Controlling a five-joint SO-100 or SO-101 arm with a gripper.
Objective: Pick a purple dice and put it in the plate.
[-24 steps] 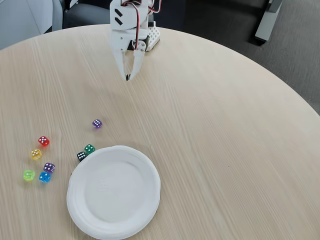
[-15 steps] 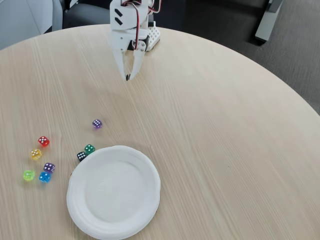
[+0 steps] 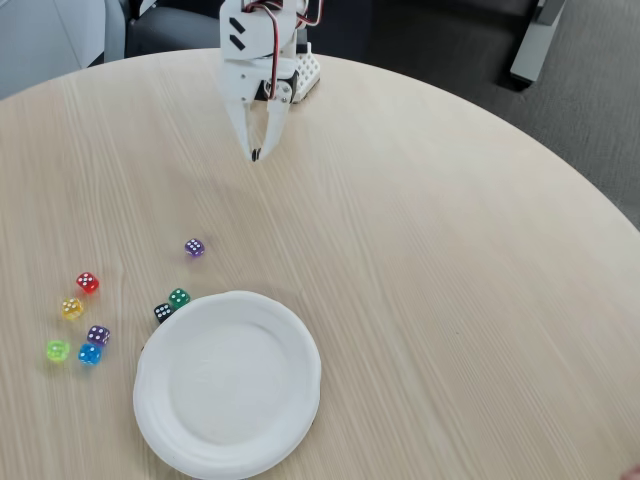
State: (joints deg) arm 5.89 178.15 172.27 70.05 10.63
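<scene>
A purple dice lies alone on the wooden table, a little above the plate's upper left rim. A second purple die sits in the cluster at the left, next to a blue one. The white paper plate rests at the lower middle with nothing in it. My white gripper hangs near the table's far edge, pointing down, its fingers together and holding nothing, well above and to the right of the lone purple dice.
Other dice lie left of the plate: red, yellow, lime, blue, green and black, the last two close to the plate's rim. The arm's base stands at the far table edge.
</scene>
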